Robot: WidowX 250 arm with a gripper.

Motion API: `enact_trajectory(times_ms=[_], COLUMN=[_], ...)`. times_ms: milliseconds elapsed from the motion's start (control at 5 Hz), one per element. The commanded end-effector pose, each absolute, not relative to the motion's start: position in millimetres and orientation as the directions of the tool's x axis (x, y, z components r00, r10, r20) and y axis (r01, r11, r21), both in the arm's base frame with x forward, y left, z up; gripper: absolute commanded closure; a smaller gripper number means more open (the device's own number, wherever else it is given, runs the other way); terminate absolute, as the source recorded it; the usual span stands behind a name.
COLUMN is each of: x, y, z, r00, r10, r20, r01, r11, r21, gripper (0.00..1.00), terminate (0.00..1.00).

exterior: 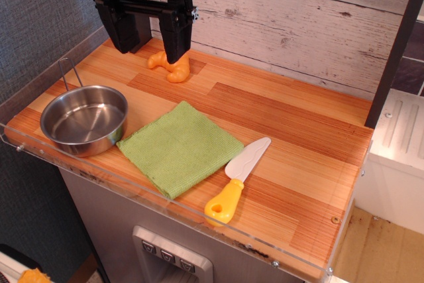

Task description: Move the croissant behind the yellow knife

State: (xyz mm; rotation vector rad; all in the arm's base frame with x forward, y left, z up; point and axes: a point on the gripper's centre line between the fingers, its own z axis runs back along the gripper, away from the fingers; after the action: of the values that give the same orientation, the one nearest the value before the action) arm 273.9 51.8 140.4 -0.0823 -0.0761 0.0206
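Tool: fingers apart, hanging over the counter's far left corner, holding nothing.
Croissant: on the counter near the far edge, partly hidden behind one finger.
Yellow knife: near the front edge, handle toward the front.
Green cloth: middle of the counter, between knife and metal bowl.
Metal bowl: left front corner.
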Motion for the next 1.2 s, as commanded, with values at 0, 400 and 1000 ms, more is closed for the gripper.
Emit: enact_trajectory(times_ms=[0, 400, 1000], x=[274, 342, 378], y=[52, 72, 96], z=[140, 117, 69], r00=[0.997, 0.978, 0.96], r10=[0.024, 0.143, 0.225], r20=[0.075, 0.151, 0.168], r01=[-0.017, -0.127, -0.235], r11=[0.996, 0.986, 0.971], r21=[-0.083, -0.109, 0.045], gripper=[0.0, 0.0, 0.0], terminate=[0.0, 0.0, 0.0])
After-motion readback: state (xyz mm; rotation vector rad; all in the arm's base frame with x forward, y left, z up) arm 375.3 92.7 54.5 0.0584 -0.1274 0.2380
